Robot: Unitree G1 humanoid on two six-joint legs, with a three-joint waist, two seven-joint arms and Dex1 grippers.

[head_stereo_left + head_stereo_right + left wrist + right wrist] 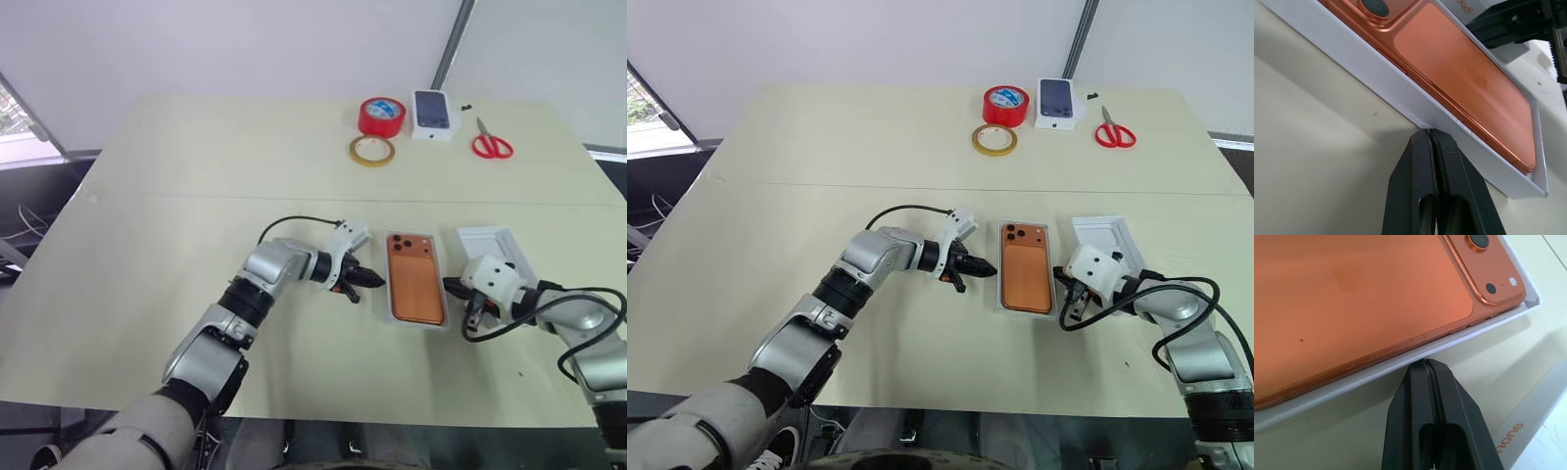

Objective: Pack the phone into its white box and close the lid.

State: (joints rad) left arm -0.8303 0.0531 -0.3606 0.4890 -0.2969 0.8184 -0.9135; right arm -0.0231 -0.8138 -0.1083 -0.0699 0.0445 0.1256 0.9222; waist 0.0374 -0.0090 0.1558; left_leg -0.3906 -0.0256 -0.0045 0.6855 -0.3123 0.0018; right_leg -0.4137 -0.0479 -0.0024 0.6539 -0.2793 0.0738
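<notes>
The left gripper [1431, 134] sits closest in its wrist view, its two matte black fingers pressed flat together, tips touching the smooth white cardboard wall of the white box [1400, 93]. The right gripper [1426, 363] meets the opposite long wall the same way, fingers together with nothing between them. The phone [413, 277], a slim glossy orange slab with rounded corners, lies back-up inside the box, camera cluster at the 12 o'clock end. The lid [487, 242] lies open-side up at 3 o'clock of the box, just beside it. The pale table [176, 245] is bare toward 9 o'clock. Far off at 12 o'clock sit red tape [381, 116], a tan tape ring [372, 150], a small printed box [433, 114] and red-handled scissors [491, 143].
</notes>
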